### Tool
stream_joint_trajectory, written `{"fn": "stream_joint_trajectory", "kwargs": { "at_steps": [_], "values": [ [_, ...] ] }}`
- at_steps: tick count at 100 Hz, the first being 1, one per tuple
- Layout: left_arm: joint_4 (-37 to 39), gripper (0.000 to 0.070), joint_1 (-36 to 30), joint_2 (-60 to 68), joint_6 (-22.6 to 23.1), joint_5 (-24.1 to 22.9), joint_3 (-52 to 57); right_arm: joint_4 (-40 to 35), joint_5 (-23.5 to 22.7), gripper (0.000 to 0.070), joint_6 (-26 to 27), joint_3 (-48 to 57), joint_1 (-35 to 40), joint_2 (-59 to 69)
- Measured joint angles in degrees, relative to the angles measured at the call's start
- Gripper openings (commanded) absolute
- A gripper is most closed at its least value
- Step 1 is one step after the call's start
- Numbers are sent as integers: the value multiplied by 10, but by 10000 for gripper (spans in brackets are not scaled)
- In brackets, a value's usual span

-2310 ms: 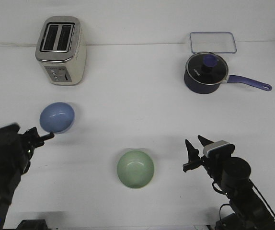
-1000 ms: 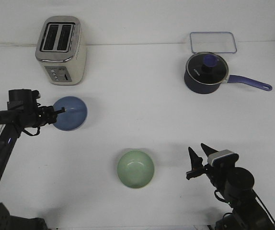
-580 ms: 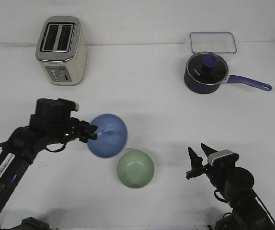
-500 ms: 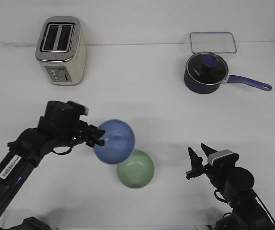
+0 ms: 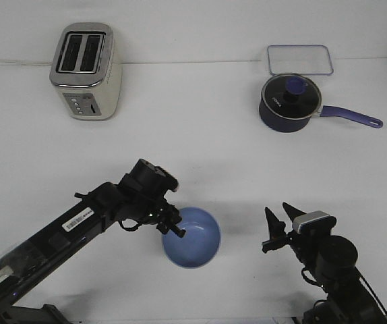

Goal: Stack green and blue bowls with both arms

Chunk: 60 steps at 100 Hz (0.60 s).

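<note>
Nearest the camera, the right gripper point(image 5: 278, 225) hovers low over the white surface point(image 5: 200, 148), its jaws released and spread on nothing. It sits well apart from the bowls, probably parked there so it does not get in the way of the other arm.

Just beyond and to the left, the blue bowl point(image 5: 195, 239) sits upright where a stack would go, and no green bowl can be seen anywhere. My guess is that the green one lies hidden underneath, so the blue has been lowered into it; the front view cannot confirm this. The left gripper point(image 5: 175, 228) reaches in from the left with its jaws at the blue bowl's far-left rim. They look clenched on that rim, one tip dipping inside the bowl, which would be the natural way to carry a bowl by its edge, though whether the grip is already loosening cannot be told. If the nesting is real, what remains is to let go and lift clear without dragging the bowl askew.

Farther back, a toaster point(image 5: 85, 71) stands at the left, while a dark saucepan point(image 5: 291, 102) with a long handle and a clear lid point(image 5: 299, 59) behind it sit at the right, all out of the work.
</note>
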Motion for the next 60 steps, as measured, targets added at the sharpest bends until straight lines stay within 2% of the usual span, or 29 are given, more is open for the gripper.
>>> {"fn": "stream_joint_trajectory", "kwargs": {
  "at_steps": [8, 12, 16, 17, 21, 24, 26, 45, 52, 60],
  "values": [
    [0, 21, -2, 12, 6, 1, 0, 0, 0, 340, 0, 0, 0, 0],
    [0, 62, -1, 17, 8, 0, 0, 0, 0, 340, 0, 0, 0, 0],
    [0, 192, 0, 20, 8, 0, 0, 0, 0, 340, 0, 0, 0, 0],
    [0, 246, 0, 21, 8, 0, 0, 0, 0, 340, 0, 0, 0, 0],
    [1, 364, 0, 22, 8, 0, 0, 0, 0, 340, 0, 0, 0, 0],
    [2, 435, 0, 22, 8, 1, 0, -1, 0, 340, 0, 0, 0, 0],
    [4, 457, 0, 22, 8, 1, 0, -2, 0, 340, 0, 0, 0, 0],
    [21, 463, 7, 1, 10, -1, -2, -5, 0, 340, 0, 0, 0, 0],
    [26, 463, 19, -39, 10, -24, -3, -5, 1, 340, 0, 0, 0, 0],
    [48, 463, 42, -108, 10, -80, -3, -7, 5, 340, 0, 0, 0, 0]
  ]
}}
